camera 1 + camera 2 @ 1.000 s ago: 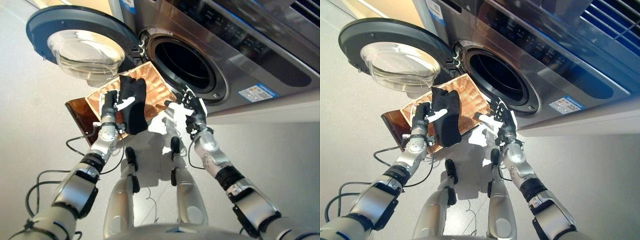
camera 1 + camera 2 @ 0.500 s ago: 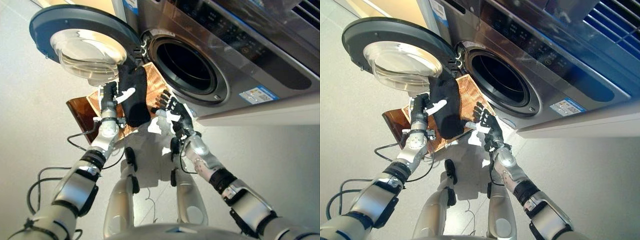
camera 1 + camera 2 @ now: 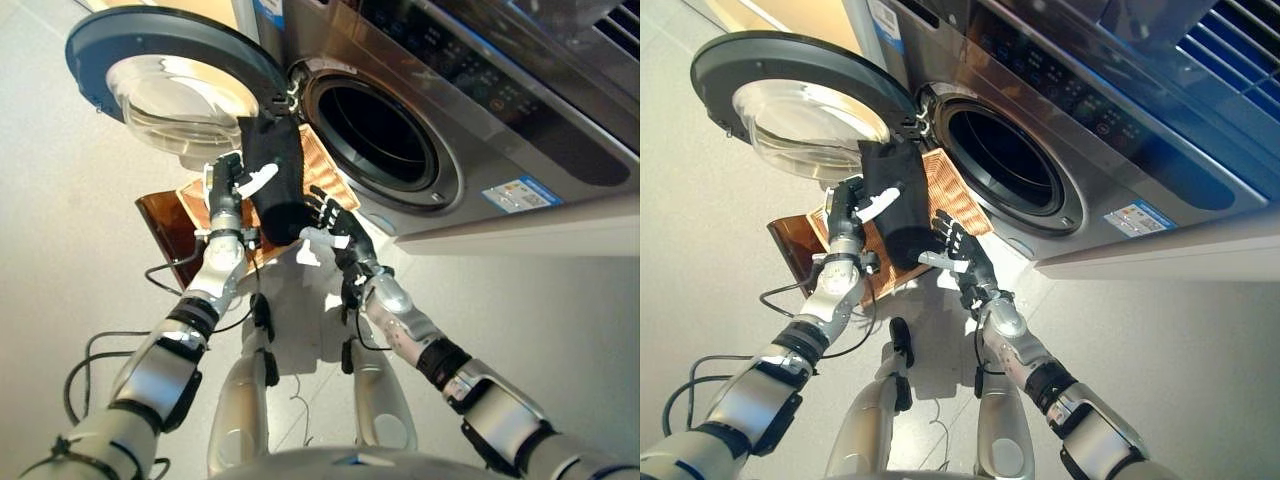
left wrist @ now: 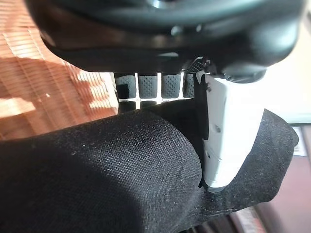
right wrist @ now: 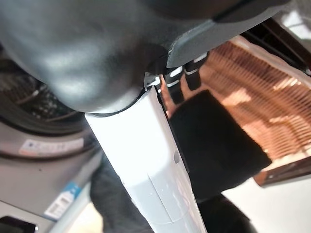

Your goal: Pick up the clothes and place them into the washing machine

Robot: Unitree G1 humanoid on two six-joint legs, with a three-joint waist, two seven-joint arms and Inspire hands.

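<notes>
A black garment [image 3: 273, 172] hangs from my left hand [image 3: 228, 187], which is shut on its upper part; in the left wrist view the white-covered thumb [image 4: 224, 131] presses the cloth [image 4: 121, 165] against the fingers [image 4: 146, 87]. The garment hangs just left of the washing machine's round drum opening [image 3: 385, 135]. My right hand [image 3: 332, 222] is open with fingers spread, right beside the garment's lower end; whether it touches is unclear. The right wrist view shows its white thumb [image 5: 146, 160] next to the black cloth [image 5: 214, 141].
The washer's round glass door [image 3: 170, 72] stands swung open to the left. A copper-brown woven basket [image 3: 945, 195] lies on a brown stand below the opening, behind the garment. The steel machine front [image 3: 520, 120] fills the upper right.
My left hand has lifted the garment higher and closer to the drum opening. My right hand has swung left from the machine's front to the garment's lower end.
</notes>
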